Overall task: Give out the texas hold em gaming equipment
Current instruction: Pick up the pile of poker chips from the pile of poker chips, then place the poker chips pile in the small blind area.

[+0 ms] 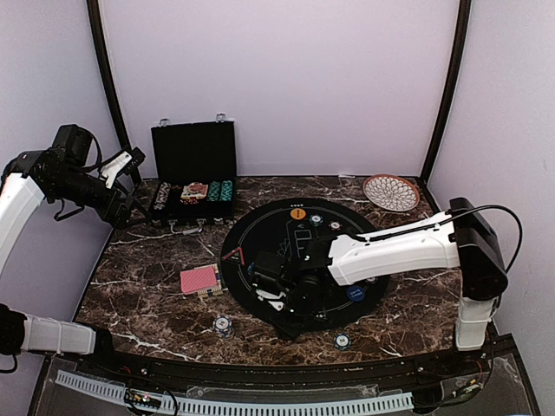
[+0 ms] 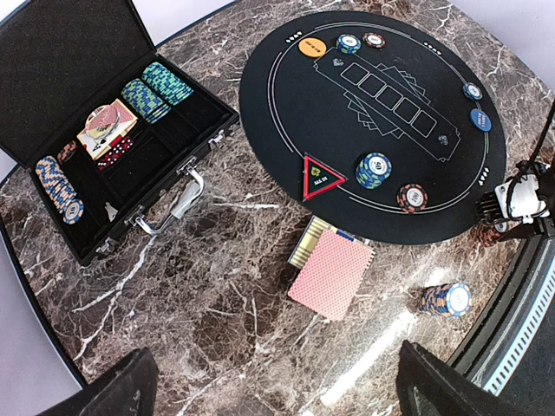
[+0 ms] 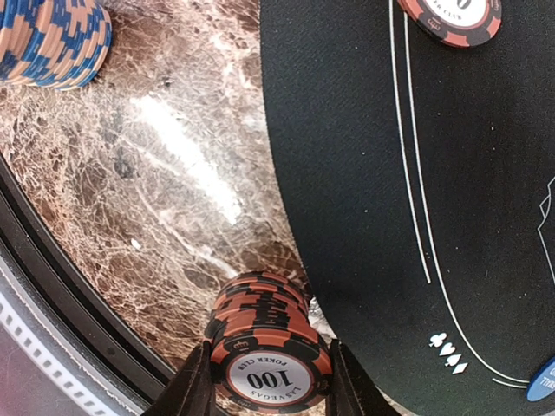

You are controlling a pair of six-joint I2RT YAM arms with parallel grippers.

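From the top, the right arm (image 1: 390, 247) reaches low over the round black mat (image 1: 260, 225); the left arm (image 1: 52, 178) is up high near the open black chip case (image 1: 195, 156); a pack of red-backed cards (image 1: 199, 279) lies on the bench (image 1: 147, 295) just beside the mat; an orange button disc (image 1: 297, 212) sits at the mat's far edge. From the left wrist, the left fingers (image 2: 113, 390) are wide apart and hold nothing; several chip stacks (image 2: 373, 169) stand on the mat; spare chips (image 2: 156, 91) wait in the case. From the right wrist, the right fingers (image 3: 186, 394) sit tight against both sides of a red and black chip stack (image 3: 264, 325); it stands on the bench, right at the mat's edge. I think some chips are shared out, but no cards are dealt yet, so much is left.
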